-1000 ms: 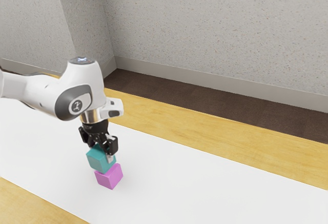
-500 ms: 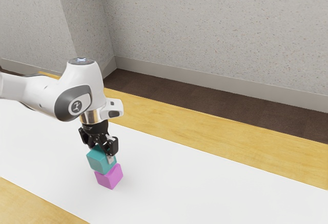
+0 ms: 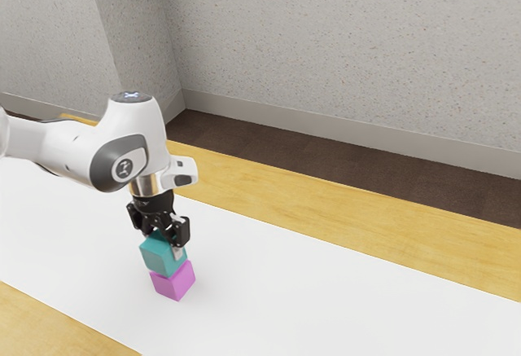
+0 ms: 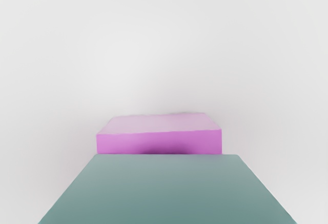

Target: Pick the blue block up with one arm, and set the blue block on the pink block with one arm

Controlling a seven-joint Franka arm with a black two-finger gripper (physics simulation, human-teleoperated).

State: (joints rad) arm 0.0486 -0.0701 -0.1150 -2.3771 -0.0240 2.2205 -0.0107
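The blue block [image 3: 162, 257], teal in tone, sits off-centre over the pink block [image 3: 172, 279] on the white table strip, and the two appear to touch. My gripper [image 3: 159, 242] points straight down with its black fingers [image 3: 178, 235] on two sides of the blue block, shut on it. In the wrist view the blue block [image 4: 169, 190] lies just under my hand, and part of the pink block [image 4: 160, 134] shows from beneath it.
The white table surface [image 3: 309, 291] stretches wide around the stack. A wooden border [image 3: 342, 209] runs along its far side, with dark floor and a grey wall beyond. Another wooden strip [image 3: 41, 323] lies at the near left corner.
My hand has eased slightly toward the exterior view's right with the blue block. The pink block has not moved.
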